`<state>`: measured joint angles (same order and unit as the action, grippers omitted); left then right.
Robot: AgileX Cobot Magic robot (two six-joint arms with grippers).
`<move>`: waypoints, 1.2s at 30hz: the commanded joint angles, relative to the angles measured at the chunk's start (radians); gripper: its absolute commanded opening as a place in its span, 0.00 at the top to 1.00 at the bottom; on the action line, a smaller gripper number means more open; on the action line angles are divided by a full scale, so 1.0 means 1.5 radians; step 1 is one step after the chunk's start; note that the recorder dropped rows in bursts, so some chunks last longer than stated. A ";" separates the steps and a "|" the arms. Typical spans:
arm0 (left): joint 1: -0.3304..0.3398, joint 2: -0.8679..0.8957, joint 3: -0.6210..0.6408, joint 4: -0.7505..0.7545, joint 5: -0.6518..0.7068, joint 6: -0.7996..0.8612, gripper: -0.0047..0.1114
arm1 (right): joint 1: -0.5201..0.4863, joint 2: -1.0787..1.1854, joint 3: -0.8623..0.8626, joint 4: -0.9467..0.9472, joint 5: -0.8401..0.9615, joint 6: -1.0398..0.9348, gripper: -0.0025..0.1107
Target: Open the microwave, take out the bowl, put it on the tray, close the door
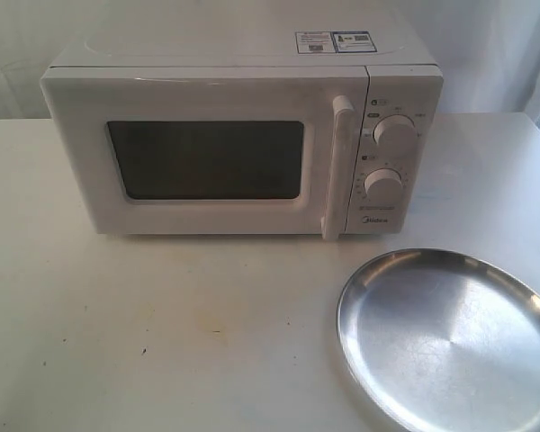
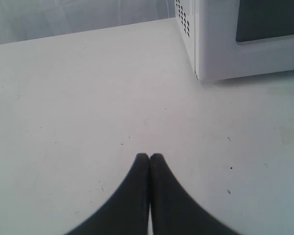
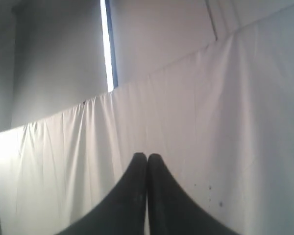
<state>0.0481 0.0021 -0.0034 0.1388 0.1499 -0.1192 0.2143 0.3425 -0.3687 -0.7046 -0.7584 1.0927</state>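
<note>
The white microwave (image 1: 243,135) stands at the back of the table with its door (image 1: 207,157) closed and the bar handle (image 1: 337,166) upright. Only its lower corner (image 2: 220,44) shows in the left wrist view. The steel tray (image 1: 450,337) lies empty at the front right. The bowl is out of view. My left gripper (image 2: 149,156) is shut on nothing, low over bare table well short of the microwave's corner. My right gripper (image 3: 147,156) is shut too, empty, facing a white curtain. Neither gripper appears in the exterior view.
The table has a bare white top, with small stains in front of the microwave. White curtain (image 3: 210,122) hangs behind the scene. Vent holes (image 2: 183,19) mark the microwave's side wall.
</note>
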 commanded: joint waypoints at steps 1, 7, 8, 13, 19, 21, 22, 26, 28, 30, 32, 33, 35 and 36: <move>-0.001 -0.001 0.002 -0.003 -0.001 -0.004 0.96 | -0.004 0.227 -0.098 -0.112 -0.037 0.031 0.98; -0.001 -0.001 0.002 -0.003 -0.001 -0.004 0.96 | -0.004 0.539 -0.161 -0.145 -0.185 -0.035 0.98; -0.001 -0.001 0.002 -0.003 -0.001 -0.004 0.96 | -0.004 0.579 -0.166 -0.162 -0.206 -0.035 0.98; -0.001 -0.001 0.002 -0.003 -0.001 -0.004 0.96 | -0.004 0.700 -0.163 -0.251 -0.226 -0.173 0.98; -0.001 -0.001 0.002 -0.003 -0.001 -0.004 0.96 | -0.004 0.766 -0.156 -0.317 -0.055 -0.270 0.98; -0.001 -0.001 0.002 -0.003 -0.001 -0.004 0.96 | -0.004 0.787 -0.156 -0.318 -0.030 -0.288 0.96; -0.001 -0.001 0.002 -0.003 -0.001 -0.004 0.96 | -0.004 0.798 -0.156 -0.321 -0.039 -0.296 0.94; -0.001 -0.001 0.002 -0.003 -0.001 -0.004 0.96 | -0.004 0.834 -0.156 -0.309 -0.118 -0.349 0.74; -0.001 -0.001 0.002 -0.003 -0.001 -0.004 0.96 | -0.004 0.845 -0.156 -0.296 -0.123 -0.359 0.63; -0.001 -0.001 0.002 -0.003 -0.001 -0.004 0.96 | -0.004 0.861 -0.158 -0.287 -0.126 -0.369 0.54; -0.001 -0.001 0.002 -0.003 -0.001 -0.004 0.96 | -0.004 0.882 -0.161 -0.262 -0.134 -0.396 0.52; -0.001 -0.001 0.002 -0.003 -0.001 -0.004 0.96 | -0.004 0.894 -0.161 -0.239 -0.152 -0.416 0.52; -0.001 -0.001 0.002 -0.003 -0.001 -0.004 0.96 | -0.004 0.916 -0.161 -0.193 -0.193 -0.460 0.52; -0.001 -0.001 0.002 -0.003 -0.001 -0.004 0.96 | -0.004 0.924 -0.161 -0.178 -0.209 -0.479 0.52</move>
<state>0.0481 0.0021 -0.0034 0.1388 0.1499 -0.1192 0.2118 1.6926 -0.6067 -1.0537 -0.9913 0.4629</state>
